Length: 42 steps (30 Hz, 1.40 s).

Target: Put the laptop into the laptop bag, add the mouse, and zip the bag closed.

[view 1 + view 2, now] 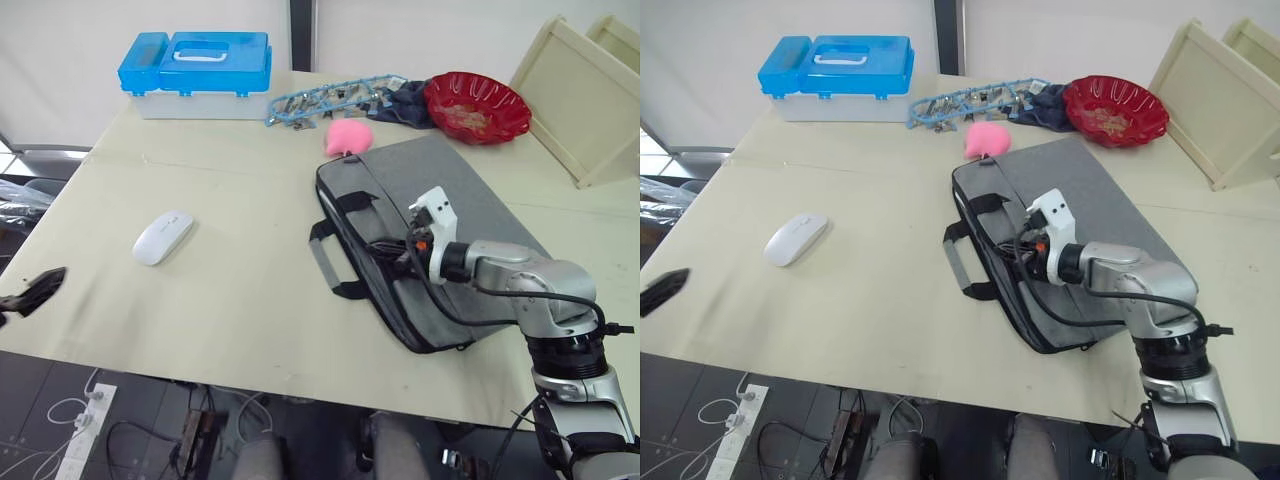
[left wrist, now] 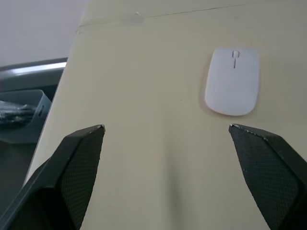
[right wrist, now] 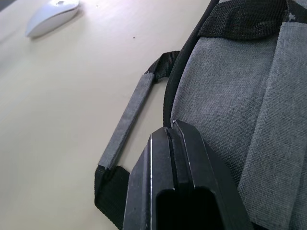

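From the head views, the mouse (image 1: 162, 237) lies on the worktop (image 1: 240, 300) between the left gripper (image 1: 35, 290) and the laptop bag (image 1: 430, 235), nearer the left arm. The left wrist view shows its jaws spread wide, mouse ahead, lengthwise along the approach. In the right wrist view, the right gripper (image 3: 175, 132) has its jaws closed, empty, at the bag's zipper edge.

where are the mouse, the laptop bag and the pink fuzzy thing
mouse (image 1: 162, 237), left eye view, middle of its white top
laptop bag (image 1: 455, 195), left eye view, bare grey fabric panel
pink fuzzy thing (image 1: 348, 136), left eye view, its middle
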Available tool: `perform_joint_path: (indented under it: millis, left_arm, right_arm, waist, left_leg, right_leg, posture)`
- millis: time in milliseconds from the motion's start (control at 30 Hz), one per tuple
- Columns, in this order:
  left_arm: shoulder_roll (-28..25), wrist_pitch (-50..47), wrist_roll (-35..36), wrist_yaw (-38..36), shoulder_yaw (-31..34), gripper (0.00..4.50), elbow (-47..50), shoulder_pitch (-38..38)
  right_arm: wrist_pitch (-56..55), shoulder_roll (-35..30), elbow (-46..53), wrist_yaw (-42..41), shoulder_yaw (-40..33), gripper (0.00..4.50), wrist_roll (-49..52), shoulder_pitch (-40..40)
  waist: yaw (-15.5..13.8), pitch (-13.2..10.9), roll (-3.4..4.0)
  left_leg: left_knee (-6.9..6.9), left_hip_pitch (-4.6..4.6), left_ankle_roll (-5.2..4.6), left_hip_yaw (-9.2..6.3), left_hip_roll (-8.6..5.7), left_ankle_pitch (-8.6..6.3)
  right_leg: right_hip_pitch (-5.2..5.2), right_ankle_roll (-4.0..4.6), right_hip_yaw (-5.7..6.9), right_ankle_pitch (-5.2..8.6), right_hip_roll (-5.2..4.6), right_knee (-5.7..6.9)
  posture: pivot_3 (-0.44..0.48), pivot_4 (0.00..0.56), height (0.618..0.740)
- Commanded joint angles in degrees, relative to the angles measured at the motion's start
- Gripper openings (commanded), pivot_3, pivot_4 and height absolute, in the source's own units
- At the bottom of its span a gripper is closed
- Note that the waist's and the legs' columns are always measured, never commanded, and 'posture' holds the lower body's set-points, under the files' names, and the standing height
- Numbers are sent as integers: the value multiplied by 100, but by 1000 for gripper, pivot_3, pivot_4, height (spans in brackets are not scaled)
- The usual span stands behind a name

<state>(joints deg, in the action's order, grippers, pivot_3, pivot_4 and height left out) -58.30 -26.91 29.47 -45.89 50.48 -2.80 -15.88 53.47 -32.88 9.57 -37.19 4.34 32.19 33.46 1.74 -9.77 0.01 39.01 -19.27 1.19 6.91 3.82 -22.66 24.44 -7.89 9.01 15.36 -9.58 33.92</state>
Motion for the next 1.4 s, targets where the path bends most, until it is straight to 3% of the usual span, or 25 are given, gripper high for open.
perform_joint_path:
  millis: [33,100,167,300,433,567,667,733,867,1100,1400]
  left_arm:
    - [-150,355,132,-891,76,4449,-766,200]
    - [-201,588,33,-895,15,4449,-1184,519]
    - [-217,722,-43,-945,-67,4500,-1446,753]
    - [-236,922,-176,-1022,-235,4500,-1672,969]
    - [-315,1136,-247,-1118,-515,4500,-2094,1416]
    - [-438,1324,-348,-1232,-676,4500,-2555,1734]
    - [-587,1494,-404,-1327,-760,4500,-3035,1961]
    - [-675,1508,-375,-1385,-776,4500,-3334,2120]
    - [-813,1605,-443,-1670,-949,4500,-3666,2249]
    - [-994,2342,-755,-1589,-1339,4500,-4602,2838]
    - [-1139,2581,-755,-1771,-1459,4500,-5013,2988]
  right_arm:
    - [-623,-190,82,-298,115,0,-369,-63]
    - [-663,-161,23,-356,100,0,-362,-53]
    - [-685,-136,33,-427,77,661,-324,-83]
    - [-707,-95,64,-550,15,2438,-214,-111]
    - [-678,-491,259,-1214,-610,4430,362,-36]
    - [-1234,-1472,-309,-1967,-1105,4476,148,125]
    - [-2422,-2577,-1017,-2664,-1359,4476,-570,-192]
    - [-3293,-2983,-1573,-2848,-1640,4476,-901,-419]
    - [-4340,-3391,-2883,-3646,-2287,4476,-913,-848]
    - [-5602,-3908,-4999,-4001,-2432,4476,-1404,-935]
    - [-6376,-4025,-6184,-4223,-2241,4476,-1777,-693]
  waist:
    - [-12,0,0]
    - [-13,1,-12]
    - [-2,3,-19]
    - [17,4,-20]
    - [14,3,-19]
    - [-7,3,-21]
    - [-22,2,-22]
    - [5,2,-23]
    - [60,2,-23]
    - [208,-2,-16]
    - [388,-5,-11]
  left_leg:
    - [-5,0,2,4,0,-1]
    - [-5,-1,2,5,3,-1]
    - [3,-1,2,6,5,-1]
    - [5,1,2,8,6,-1]
    - [4,0,2,12,6,-1]
    - [6,0,1,13,6,-2]
    - [4,-1,1,12,6,-2]
    - [-5,3,1,16,6,-2]
    - [-3,6,1,23,7,-2]
    - [6,14,1,29,8,-1]
    - [4,17,1,30,10,-1]
  right_leg:
    - [2,0,1,0,0,-2]
    - [5,0,3,0,0,0]
    - [5,0,3,0,0,4]
    - [7,0,1,0,0,10]
    - [9,0,2,0,0,11]
    - [8,0,2,0,0,10]
    - [9,0,1,0,0,8]
    - [9,0,2,0,0,4]
    - [8,-1,1,0,0,6]
    - [8,-1,-7,-1,0,21]
    - [8,-1,-8,0,0,23]
  posture:
    - [0,150,740]
    - [0,150,740]
    - [0,150,740]
    - [0,150,740]
    - [0,150,740]
    - [0,150,740]
    - [0,150,740]
    - [0,150,740]
    - [0,150,740]
    - [0,150,740]
    - [0,150,740]
